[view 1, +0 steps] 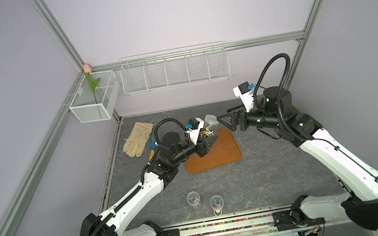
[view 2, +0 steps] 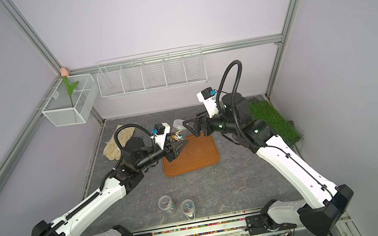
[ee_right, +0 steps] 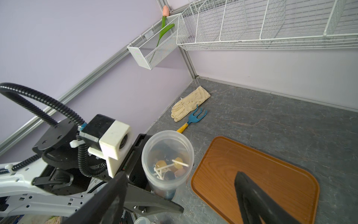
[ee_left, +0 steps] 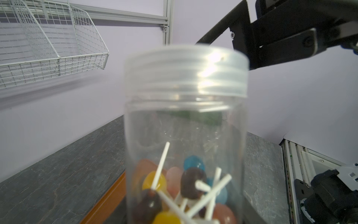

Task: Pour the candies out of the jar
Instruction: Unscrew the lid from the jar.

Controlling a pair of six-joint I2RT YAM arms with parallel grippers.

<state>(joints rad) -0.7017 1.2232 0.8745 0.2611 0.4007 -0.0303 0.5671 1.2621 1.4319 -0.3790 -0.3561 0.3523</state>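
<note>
Candies (ee_left: 186, 186) lie heaped at the bottom of the jar (ee_left: 184, 135), and its ribbed clear cap (ee_left: 186, 69) is still screwed on, so I judge nothing can pour until that comes off. My left gripper (view 1: 210, 142) is clamped on the jar's lower body and holds it high above the table. The base is not touching down. The jar's long axis runs close to upright, with the cap end leaning a little toward the right gripper (view 1: 226, 122). That gripper waits just beside the cap with its jaws wide apart and nothing between them. It is the nearer free tool. In its wrist view the cap sits ahead between the two fingers (ee_right: 249, 192), closer to one than the other, so I would centre first.
</note>
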